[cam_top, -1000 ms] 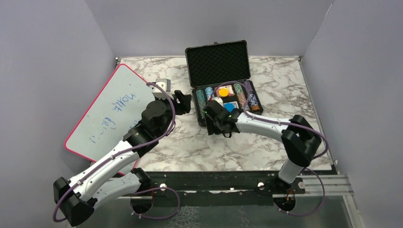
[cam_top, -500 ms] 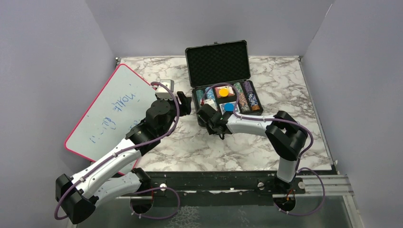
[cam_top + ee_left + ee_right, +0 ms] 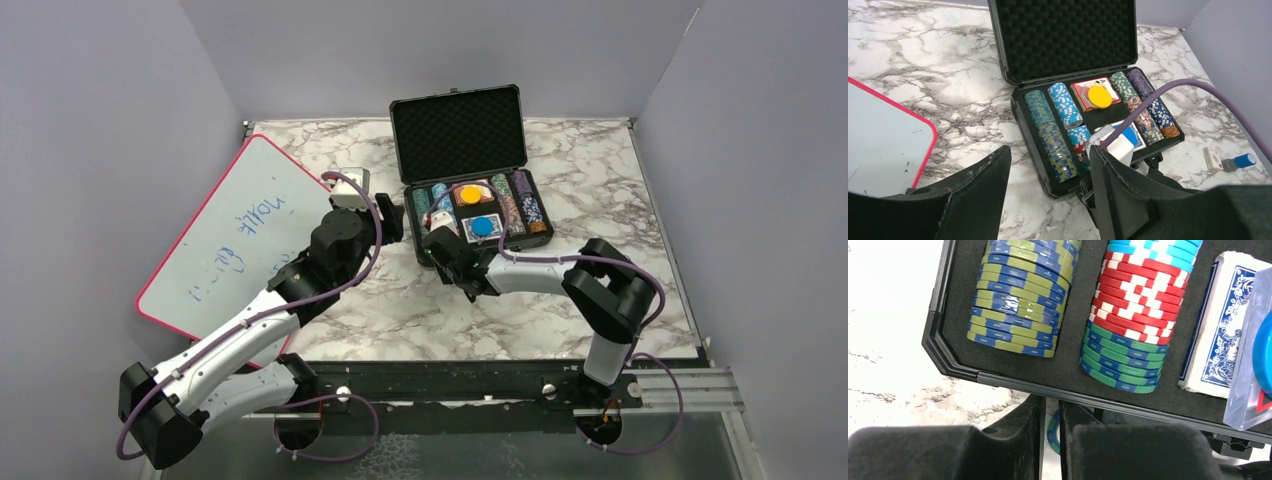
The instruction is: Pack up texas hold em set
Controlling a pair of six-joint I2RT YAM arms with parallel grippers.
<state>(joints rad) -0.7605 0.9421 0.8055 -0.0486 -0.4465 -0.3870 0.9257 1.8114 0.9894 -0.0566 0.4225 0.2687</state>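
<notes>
The black briefcase (image 3: pixel 515 140) lies open mid-table, its foam lid (image 3: pixel 1063 35) upright. Rows of poker chips (image 3: pixel 1055 135) fill the tray, beside a red deck (image 3: pixel 1082 89) under a yellow button (image 3: pixel 1099 96) and a blue deck (image 3: pixel 1218 320) under a blue button (image 3: pixel 482 226). My right gripper (image 3: pixel 443 252) is at the case's near front rim (image 3: pixel 998 377), low over the marble. It is closing, with a green-and-blue chip (image 3: pixel 1053 434) lying flat on the marble beyond its fingertips. My left gripper (image 3: pixel 392 222) stands open just left of the case with nothing between its fingers.
A red-edged whiteboard (image 3: pixel 230 230) with blue writing lies at the left, under my left arm. A small white and blue object (image 3: pixel 1229 160) lies on the marble right of the case. Grey walls enclose the table on three sides.
My right gripper has come down at the case's front edge and is closing by the green-and-blue chip. My left gripper has stayed beside the case, still open.
</notes>
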